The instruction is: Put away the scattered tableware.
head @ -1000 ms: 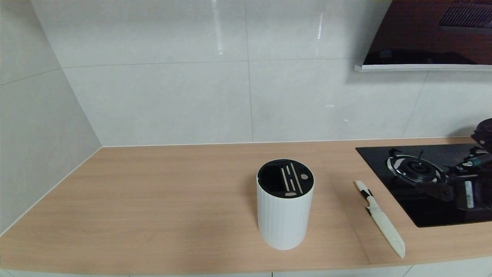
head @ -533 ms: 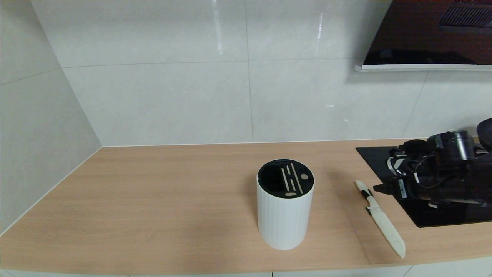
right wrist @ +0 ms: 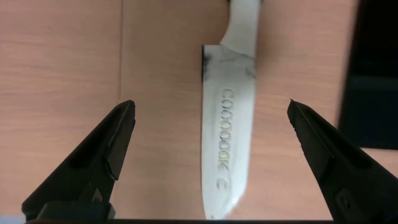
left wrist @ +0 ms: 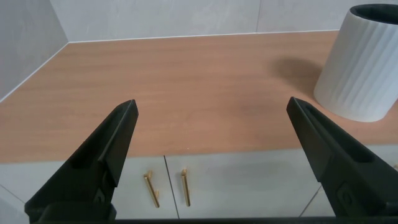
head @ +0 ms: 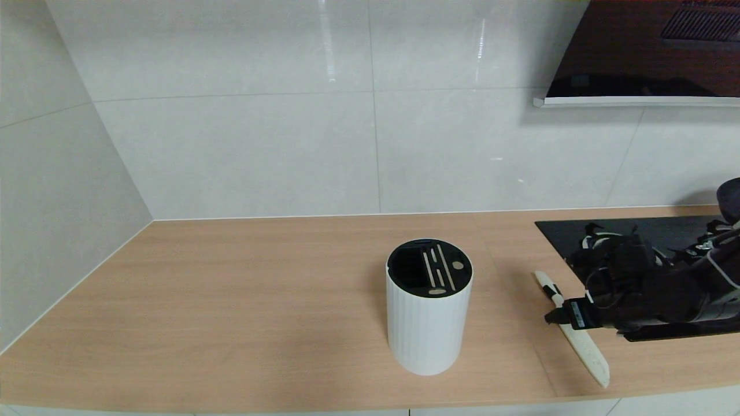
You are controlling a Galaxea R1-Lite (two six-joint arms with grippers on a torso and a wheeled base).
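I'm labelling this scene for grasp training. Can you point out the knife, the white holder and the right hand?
knife (right wrist: 227, 143): right wrist view, middle of the blade.
white holder (head: 426, 332): head view, ribbed side wall.
right hand (right wrist: 210, 107): right wrist view, midway between its fingertips.

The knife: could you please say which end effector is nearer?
Right. The right end effector hovers open directly over the knife; the left end effector sits off the counter edge, beyond the white holder.

You see a white ribbed cylindrical holder (head: 428, 323) standing upright on the counter (head: 260, 300), its black top slotted. At its 3 o'clock, apart from it, a white speckled knife (head: 585, 348) lies flat, handle toward 11 o'clock, tip toward 5 o'clock.
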